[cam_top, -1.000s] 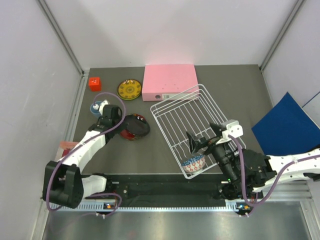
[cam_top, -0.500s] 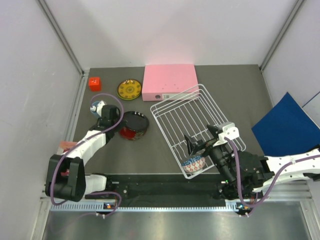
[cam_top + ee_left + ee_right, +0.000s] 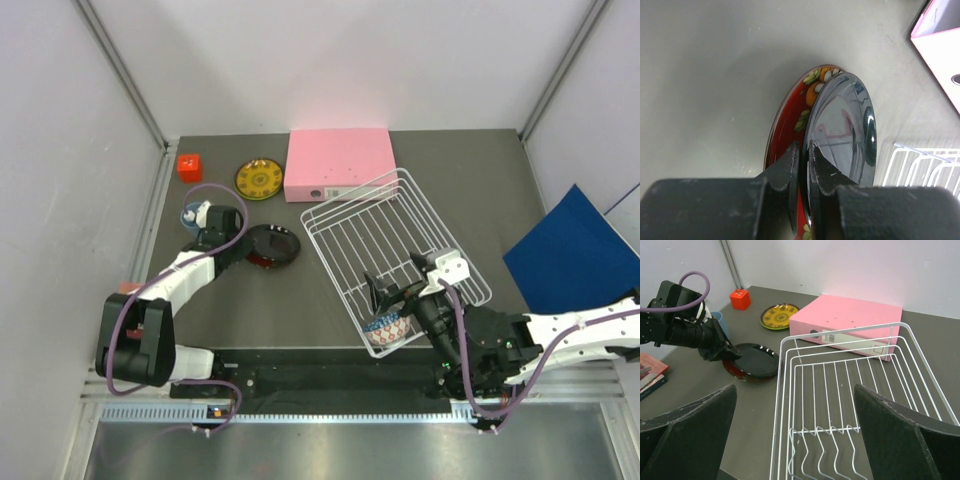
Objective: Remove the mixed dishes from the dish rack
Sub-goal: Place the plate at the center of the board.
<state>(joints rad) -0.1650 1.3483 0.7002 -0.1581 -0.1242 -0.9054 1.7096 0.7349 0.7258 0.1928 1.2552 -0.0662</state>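
Plate (image 3: 840,140), glossy, round, white wire rack (image 3: 390,255)

We find bright, even overhead light. Glare streaks the black plate (image 3: 845,135); the near fingers (image 3: 784,167) blur.

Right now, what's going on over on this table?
Two robot arms are emptying a dish rack. The left pincer is clamped on the rim of the black plate, held over a red patterned plate on the table left of the rack. The right pincer hangs wide open over the rack's near corner, where the small patterned bowl sits. The yellow plate and light blue cup are out on the table.
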